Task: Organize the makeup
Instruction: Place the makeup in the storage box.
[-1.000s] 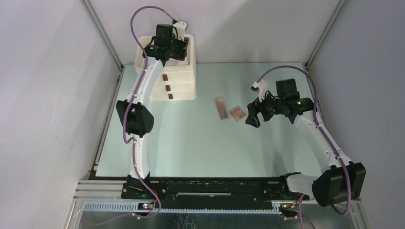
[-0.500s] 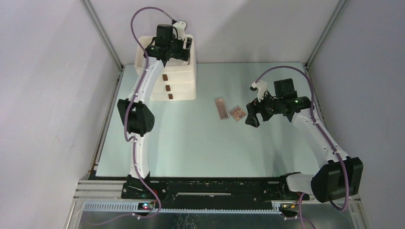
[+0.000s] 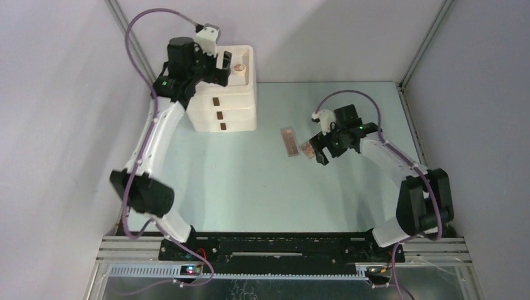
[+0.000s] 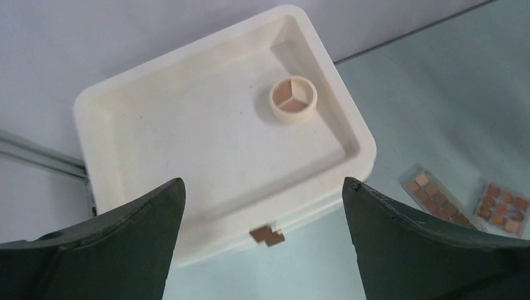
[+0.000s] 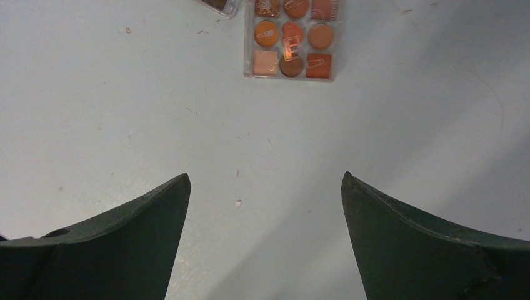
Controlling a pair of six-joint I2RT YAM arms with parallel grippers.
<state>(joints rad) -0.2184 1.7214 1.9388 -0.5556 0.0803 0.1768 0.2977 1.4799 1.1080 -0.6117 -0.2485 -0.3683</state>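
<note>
Square palette (image 5: 289,39) just fwd of right gripper (image 5: 265,177)

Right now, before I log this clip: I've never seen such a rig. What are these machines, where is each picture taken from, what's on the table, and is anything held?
You see two robot arms bolted at the near edge of a table. The wide picture comes from a fixed camera above and behind them. The other two come from a camera on each wrist, so the dark green shapes at the bottom are that arm's own fingers. The left gripper hangs over a cream drawer box whose top tray holds a round compact. The right gripper hangs over the table near a square palette; a long palette lies beside it. Both grippers are open and hold nothing.
</note>
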